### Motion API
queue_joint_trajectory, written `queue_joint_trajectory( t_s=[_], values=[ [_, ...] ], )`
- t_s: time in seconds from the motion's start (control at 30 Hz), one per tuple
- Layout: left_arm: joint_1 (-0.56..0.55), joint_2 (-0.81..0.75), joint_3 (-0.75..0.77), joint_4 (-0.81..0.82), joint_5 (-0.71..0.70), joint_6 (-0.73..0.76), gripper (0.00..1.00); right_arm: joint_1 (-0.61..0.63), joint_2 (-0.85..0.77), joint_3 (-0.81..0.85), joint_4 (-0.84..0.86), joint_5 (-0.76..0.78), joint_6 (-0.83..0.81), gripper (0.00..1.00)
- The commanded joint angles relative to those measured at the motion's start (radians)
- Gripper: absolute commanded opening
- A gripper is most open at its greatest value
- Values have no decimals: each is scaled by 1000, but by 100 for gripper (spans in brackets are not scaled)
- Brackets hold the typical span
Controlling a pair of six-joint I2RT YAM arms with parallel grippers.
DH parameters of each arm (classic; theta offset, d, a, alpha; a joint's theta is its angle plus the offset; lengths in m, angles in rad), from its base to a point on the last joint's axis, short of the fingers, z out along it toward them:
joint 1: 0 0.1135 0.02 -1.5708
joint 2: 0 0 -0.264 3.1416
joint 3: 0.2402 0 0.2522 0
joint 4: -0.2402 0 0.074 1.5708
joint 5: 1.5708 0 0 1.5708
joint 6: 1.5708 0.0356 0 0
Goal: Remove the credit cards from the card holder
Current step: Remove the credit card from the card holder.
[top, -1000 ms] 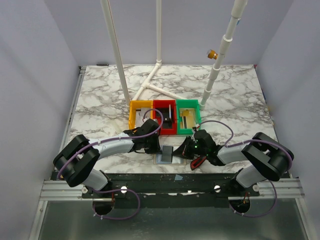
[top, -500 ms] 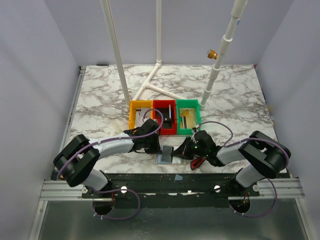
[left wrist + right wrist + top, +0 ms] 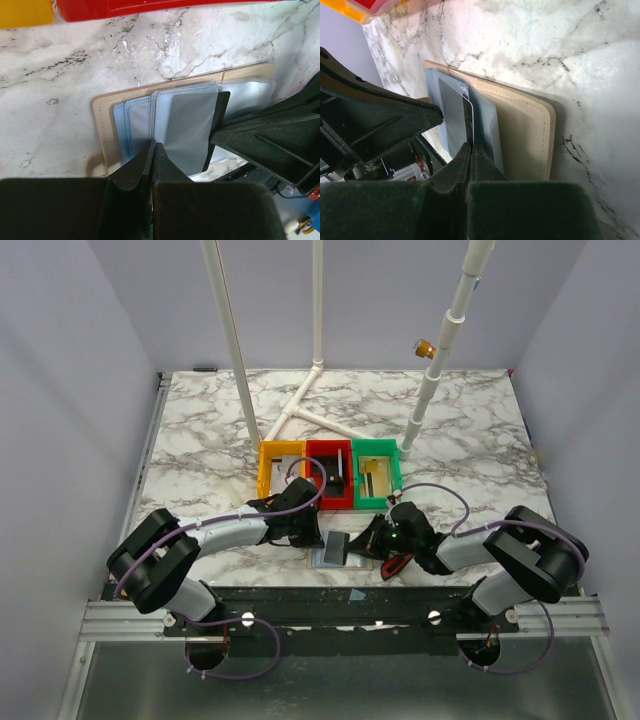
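hold the card holder [image 3: 100, 130], open at mid near edge of the counter [image 3: 200, 440], with left gripper [image 3: 152, 146] pinched shut on a pocket [image 3: 135, 120]; pull the grey card [image 3: 452, 112] pinched in right gripper [image 3: 470, 146] straight out, slowly

You're looking at a card holder [image 3: 101, 131] in matt tan, leather-like material with a stitched edge. Its blue-grey pockets [image 3: 135, 122] look like thin plastic with a soft sheen. The card [image 3: 192, 125] is smooth, matt grey. Your table [image 3: 60, 90] is glossy and marble-patterned, and the red bin [image 3: 150, 7] is shiny plastic
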Motion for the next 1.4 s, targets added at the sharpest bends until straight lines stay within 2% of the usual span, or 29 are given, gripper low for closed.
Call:
queue_joint_trajectory(
  t_s=[0.0, 0.43, 0.87, 1.37],
  values=[
    [-17, 124, -88, -109, -67, 18, 0, -8, -47, -19, -83, 48, -40, 1],
    [-14, 115, -80, -115, -76, 31, 0, -15, -208, -11, -302, 108, -121, 1],
    [-15, 53, 9, -158, -80, 49, 0, -15, -336, 159, -624, 171, -236, 1],
    [-14, 17, 55, -193, -77, 71, 0, -15, -362, 210, -717, 174, -264, 1]
  ],
)
